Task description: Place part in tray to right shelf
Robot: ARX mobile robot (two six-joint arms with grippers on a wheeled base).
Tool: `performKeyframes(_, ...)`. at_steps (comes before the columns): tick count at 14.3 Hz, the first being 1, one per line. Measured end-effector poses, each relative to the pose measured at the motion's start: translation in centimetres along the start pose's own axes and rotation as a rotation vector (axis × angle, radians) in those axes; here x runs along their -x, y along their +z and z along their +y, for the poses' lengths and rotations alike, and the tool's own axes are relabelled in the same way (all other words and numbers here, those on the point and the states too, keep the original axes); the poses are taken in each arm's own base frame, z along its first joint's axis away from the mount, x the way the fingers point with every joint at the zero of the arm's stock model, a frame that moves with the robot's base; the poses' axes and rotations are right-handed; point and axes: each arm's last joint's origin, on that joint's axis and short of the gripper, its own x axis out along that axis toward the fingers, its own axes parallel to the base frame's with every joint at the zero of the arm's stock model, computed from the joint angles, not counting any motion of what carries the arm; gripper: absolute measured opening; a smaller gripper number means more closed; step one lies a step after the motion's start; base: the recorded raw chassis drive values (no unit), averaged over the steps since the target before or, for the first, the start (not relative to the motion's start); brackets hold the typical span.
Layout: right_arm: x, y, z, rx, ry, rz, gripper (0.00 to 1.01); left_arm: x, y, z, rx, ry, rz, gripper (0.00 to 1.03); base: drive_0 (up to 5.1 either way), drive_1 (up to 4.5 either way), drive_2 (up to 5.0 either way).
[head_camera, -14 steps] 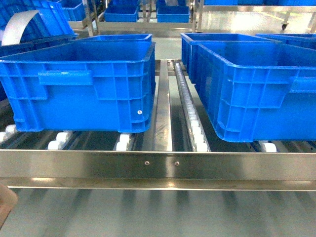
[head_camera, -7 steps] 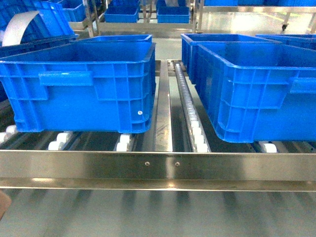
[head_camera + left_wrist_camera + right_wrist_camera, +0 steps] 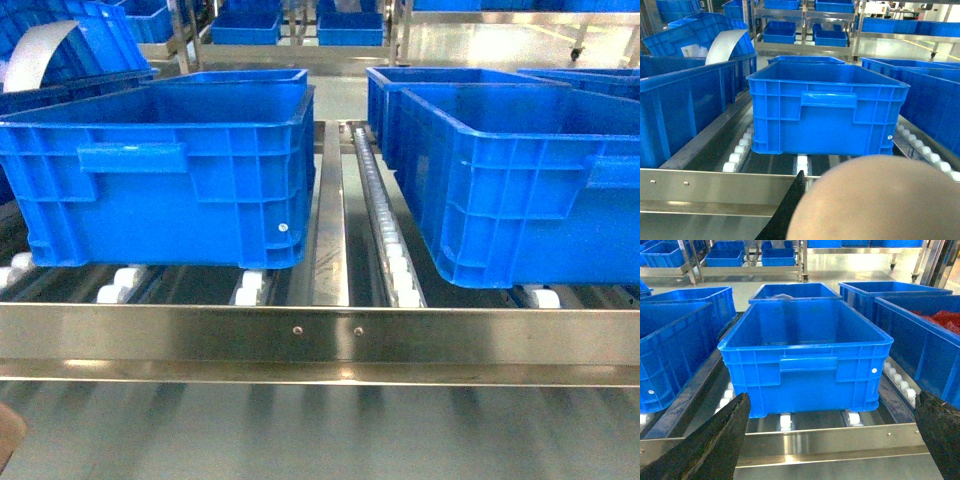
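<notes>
Your left hand (image 3: 790,210) had the beige part (image 3: 880,200) close under its camera; whether it gripped it I could not tell. Your right hand (image 3: 832,440) gaped, empty. You needed the part to go into a tray, clearing the shelf rail (image 3: 320,332).

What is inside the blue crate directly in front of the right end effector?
In the right wrist view, the blue crate shows only bare inner walls. Its front wall hides the floor, so anything lying low cannot be seen. The right end effector is open.
</notes>
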Motion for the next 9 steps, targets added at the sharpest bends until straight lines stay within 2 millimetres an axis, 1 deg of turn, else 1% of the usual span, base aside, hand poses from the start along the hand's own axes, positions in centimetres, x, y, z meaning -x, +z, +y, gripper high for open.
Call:
performKeyframes(1,0.0,0.0,0.0,0.000,0.000,0.000,0.98,0.0,0.0,0.0,0.000,0.000,0.000,0.12,0.0,0.00,0.0)
performKeyframes(2,0.1,0.0,-0.2,-0.006,0.041,-0.045,0.90,0.0,0.0,0.0,0.000,0.000,0.000,0.12,0.0,0.00,0.0)
performKeyframes(3,0.4,-0.6,-0.2,-0.006,0.070,-0.055,0.77,0.0,0.0,0.0,0.000,0.000,0.000,0.12,0.0,0.00,0.0)
performKeyframes(7,1.0,-3.0,-0.2,-0.007,0.080,-0.032,0.40,0.0,0.0,0.0,0.000,0.000,0.000,0.12,0.0,0.00,0.0)
performKeyframes(9,1.4,-3.8,-0.2,-0.008,0.080,-0.046,0.14,0.0,0.0,0.0,0.000,0.000,0.000,0.12,0.0,0.00,0.0)
